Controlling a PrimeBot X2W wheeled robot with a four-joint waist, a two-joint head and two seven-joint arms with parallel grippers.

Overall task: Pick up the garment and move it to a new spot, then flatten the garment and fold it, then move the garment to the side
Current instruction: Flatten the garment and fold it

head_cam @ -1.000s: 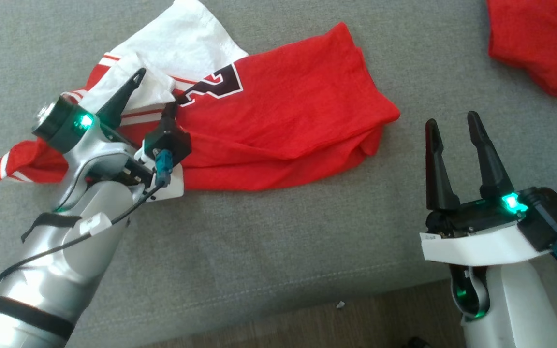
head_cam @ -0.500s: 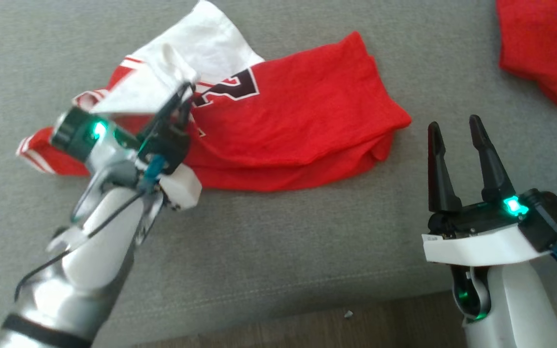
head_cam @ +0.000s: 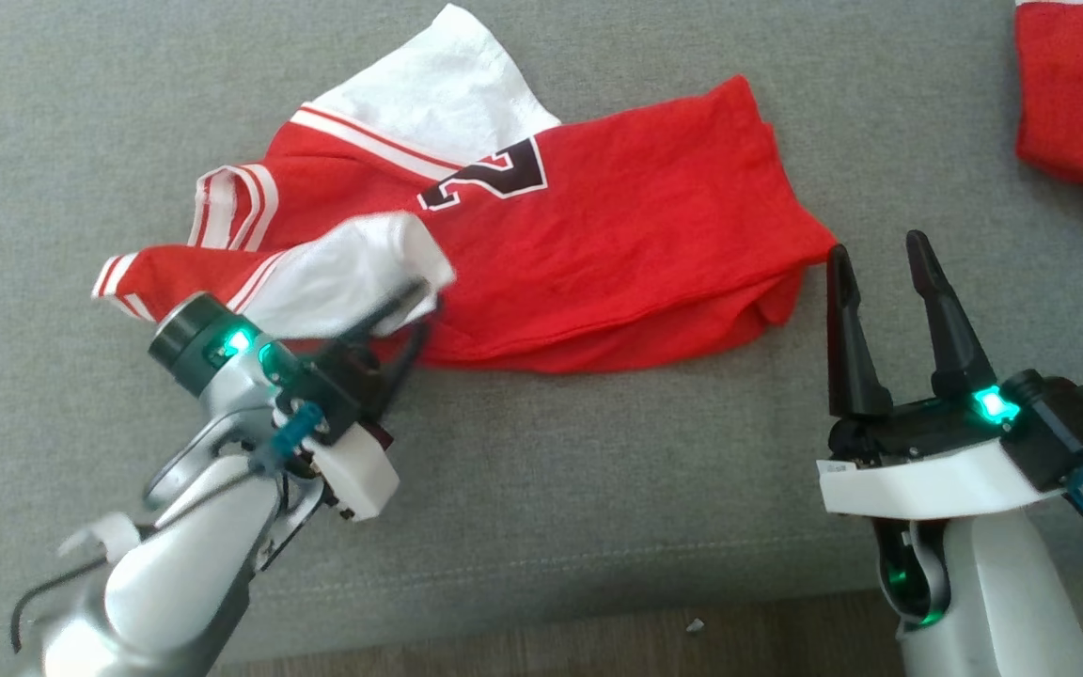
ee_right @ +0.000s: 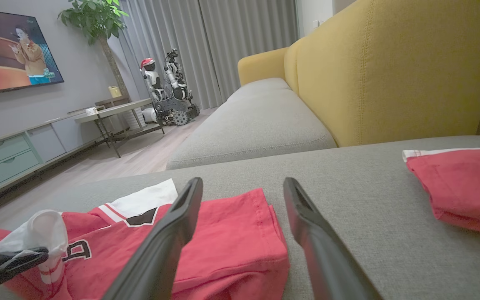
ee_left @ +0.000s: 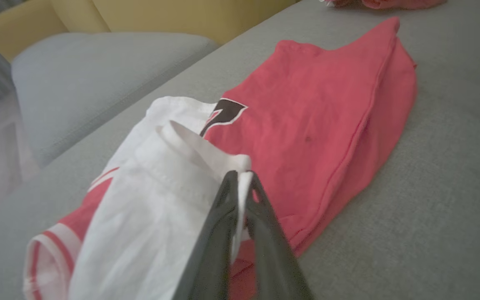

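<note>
The red garment lies crumpled across the upper middle of the head view on the grey cushion, with its black number facing up. A second ago its white sleeve sat bunched left of that number, with the left gripper spread around it. Now those fingers pinch the sleeve's edge, and the sleeve has been drawn toward the cushion's front edge, baring a striped cuff above. The right gripper, at lower right, stays spread and empty near the garment's hem. A second red cloth lies at the upper right corner.
</note>
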